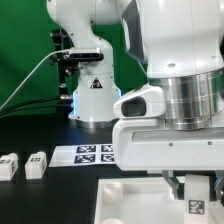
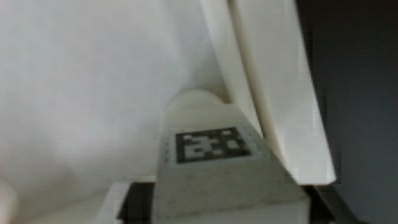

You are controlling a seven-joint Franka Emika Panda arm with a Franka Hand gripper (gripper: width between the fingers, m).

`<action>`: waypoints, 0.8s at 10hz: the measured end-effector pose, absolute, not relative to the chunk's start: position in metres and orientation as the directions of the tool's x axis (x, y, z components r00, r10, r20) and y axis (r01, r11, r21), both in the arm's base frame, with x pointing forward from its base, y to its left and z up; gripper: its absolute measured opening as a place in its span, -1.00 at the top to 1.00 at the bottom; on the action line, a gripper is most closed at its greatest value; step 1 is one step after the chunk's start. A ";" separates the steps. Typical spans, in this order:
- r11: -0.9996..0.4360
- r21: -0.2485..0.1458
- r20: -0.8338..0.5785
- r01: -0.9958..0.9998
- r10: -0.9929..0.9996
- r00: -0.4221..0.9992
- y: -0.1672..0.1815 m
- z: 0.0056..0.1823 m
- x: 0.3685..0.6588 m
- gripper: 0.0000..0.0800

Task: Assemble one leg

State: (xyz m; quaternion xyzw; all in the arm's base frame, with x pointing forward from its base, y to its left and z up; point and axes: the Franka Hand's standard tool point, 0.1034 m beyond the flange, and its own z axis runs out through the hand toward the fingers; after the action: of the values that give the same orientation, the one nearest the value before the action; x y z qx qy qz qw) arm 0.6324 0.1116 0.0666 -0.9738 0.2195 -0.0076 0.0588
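In the wrist view a white leg [image 2: 217,150] with a black-and-white marker on its face sits between my two dark fingers [image 2: 139,200]. My gripper [image 2: 228,205] is shut on it. The leg's far end points into a corner of the large white tray [image 2: 89,80], against the tray's raised rim [image 2: 270,90]. In the exterior view my gripper [image 1: 195,188] is low over the tray [image 1: 125,200], at the exterior view's right; the leg in it is visible there. Two more legs [image 1: 8,166] [image 1: 37,165] lie on the black table at the exterior view's left.
The marker board [image 1: 95,152] lies flat on the table behind the tray. The arm's white base [image 1: 92,95] stands at the back, with cables running off to the exterior view's left. The arm's bulk fills the exterior view's right.
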 end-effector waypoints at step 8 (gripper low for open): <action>-0.802 -0.081 -0.031 -0.592 -0.592 0.805 0.098 0.067 0.631 0.25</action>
State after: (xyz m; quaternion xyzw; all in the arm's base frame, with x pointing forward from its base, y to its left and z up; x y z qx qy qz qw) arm 0.6315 0.0984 0.0672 -0.9491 0.3119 0.0020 0.0431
